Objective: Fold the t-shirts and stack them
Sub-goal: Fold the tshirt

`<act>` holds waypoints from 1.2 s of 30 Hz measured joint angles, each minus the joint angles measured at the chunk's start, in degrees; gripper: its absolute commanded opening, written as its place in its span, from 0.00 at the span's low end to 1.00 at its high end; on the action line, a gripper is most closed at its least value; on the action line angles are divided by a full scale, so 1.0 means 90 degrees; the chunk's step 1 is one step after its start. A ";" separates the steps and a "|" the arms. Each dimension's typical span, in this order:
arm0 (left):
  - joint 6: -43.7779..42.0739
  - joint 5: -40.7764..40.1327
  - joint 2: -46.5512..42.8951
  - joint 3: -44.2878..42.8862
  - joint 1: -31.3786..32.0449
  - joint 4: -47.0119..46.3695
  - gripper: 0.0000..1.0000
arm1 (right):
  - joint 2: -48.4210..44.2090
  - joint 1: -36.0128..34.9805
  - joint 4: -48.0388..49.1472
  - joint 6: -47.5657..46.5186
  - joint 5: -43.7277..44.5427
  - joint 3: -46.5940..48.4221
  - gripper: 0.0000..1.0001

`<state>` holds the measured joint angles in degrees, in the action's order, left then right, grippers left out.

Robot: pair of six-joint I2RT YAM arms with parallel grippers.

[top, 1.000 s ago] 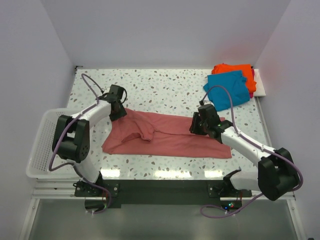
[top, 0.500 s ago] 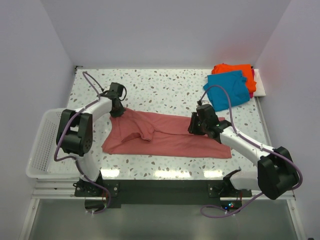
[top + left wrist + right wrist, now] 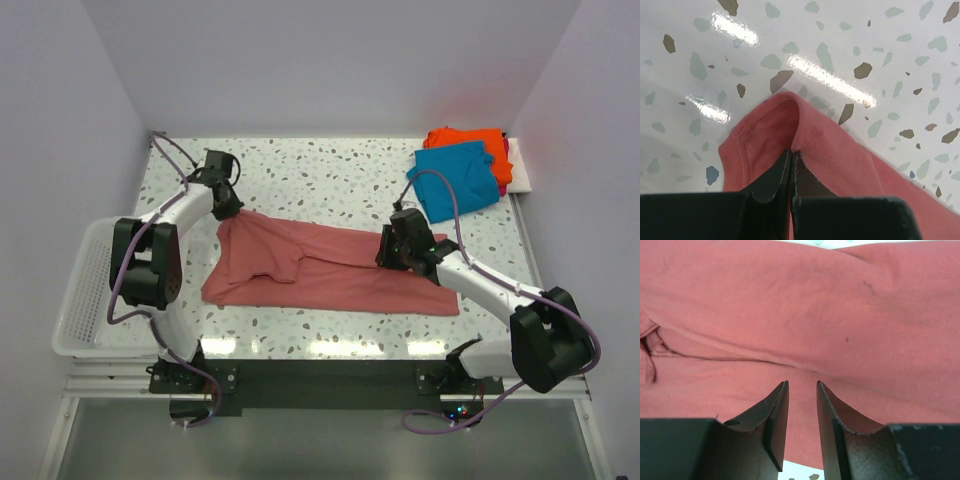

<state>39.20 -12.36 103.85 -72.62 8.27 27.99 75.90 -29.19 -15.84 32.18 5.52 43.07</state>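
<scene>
One teal-blue shirt (image 3: 458, 180), overhead only

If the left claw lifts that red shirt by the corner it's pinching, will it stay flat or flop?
Probably flops: the red shirt lies wrinkled and its edge folds limply at the shut left claw. Likely light: one thin pinch holds the corner. The rest would probably drag across the table.

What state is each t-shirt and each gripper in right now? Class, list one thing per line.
dusty-red t-shirt, spread out, partly folded over at its left end.
orange t-shirt, folded, in the middle of the visible pile.
teal-blue t-shirt, folded, lying on the orange t-shirt.
left gripper, shut on the dusty-red t-shirt's edge.
right gripper, open, jaws slightly apart over the dusty-red t-shirt.
</scene>
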 measured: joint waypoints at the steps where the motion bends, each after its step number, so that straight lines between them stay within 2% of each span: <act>1: -0.0039 0.0046 0.0032 -0.0061 -0.0029 0.0007 0.07 | 0.0000 0.0000 -0.0002 -0.0002 0.0039 0.0000 0.35; 2: -0.0090 0.0097 0.0063 -0.0107 -0.0051 0.0002 0.20 | 0.0002 0.0000 -0.0005 -0.0005 0.0095 0.0000 0.36; 5: -0.0211 0.0206 0.0090 -0.0126 -0.0085 0.0015 0.44 | 0.0056 0.0000 -0.0080 -0.0046 0.0340 0.0049 0.40; 7: -0.0270 0.0223 0.0051 -0.0124 -0.0085 0.0036 0.53 | 0.0153 0.0000 -0.0172 -0.0102 0.0602 0.0155 0.41; 10: -0.0267 0.0236 -0.0214 -0.0034 -0.0085 0.0112 0.55 | 0.0406 0.0058 -0.0335 -0.0236 0.0954 0.0454 0.43; 12: -0.0255 0.0202 -0.0617 0.0151 -0.0049 0.0143 0.54 | 0.0627 0.0158 -0.0374 -0.0338 0.1127 0.0668 0.44; 13: -0.0233 0.0129 -0.0869 0.0279 0.0000 0.0168 0.46 | 0.0748 0.0236 -0.0389 -0.0398 0.1188 0.0770 0.44; 14: -0.0146 0.0041 -0.1146 0.0425 0.0102 0.0187 0.44 | 0.0879 0.0316 -0.0391 -0.0459 0.1241 0.0867 0.44; 15: -0.0068 -0.0080 -0.1426 0.0573 0.0255 0.0209 0.42 | 0.0991 0.0350 -0.0408 -0.0503 0.1287 0.0945 0.44; 19: 0.0425 -0.0350 -0.2222 0.1243 0.1183 0.0180 0.24 | 0.1615 0.0665 -0.0488 -0.0709 0.1345 0.1260 0.44; 22: 0.0933 -0.0316 -0.2429 0.2004 0.1613 0.0092 0.20 | 0.1931 0.0772 -0.0627 -0.0753 0.1404 0.1285 0.44; 25: 0.1268 -0.0328 -0.2113 0.2380 0.1598 0.0165 0.19 | 0.2021 0.0840 -0.0789 -0.0736 0.1447 0.1246 0.44; 29: 0.1511 -0.0418 -0.1037 0.2038 0.1537 0.0197 0.18 | 0.2011 0.0865 -0.0799 -0.0614 0.1418 0.1013 0.45; 36: 0.1353 -0.0602 0.1035 -0.0481 0.1326 0.0483 0.18 | 0.1341 0.0780 -0.0481 -0.0187 0.0874 0.0257 0.43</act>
<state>51.37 -17.78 113.16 -76.95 20.21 32.34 87.96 -22.17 -20.16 30.50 13.39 45.39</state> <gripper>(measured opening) 0.177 0.439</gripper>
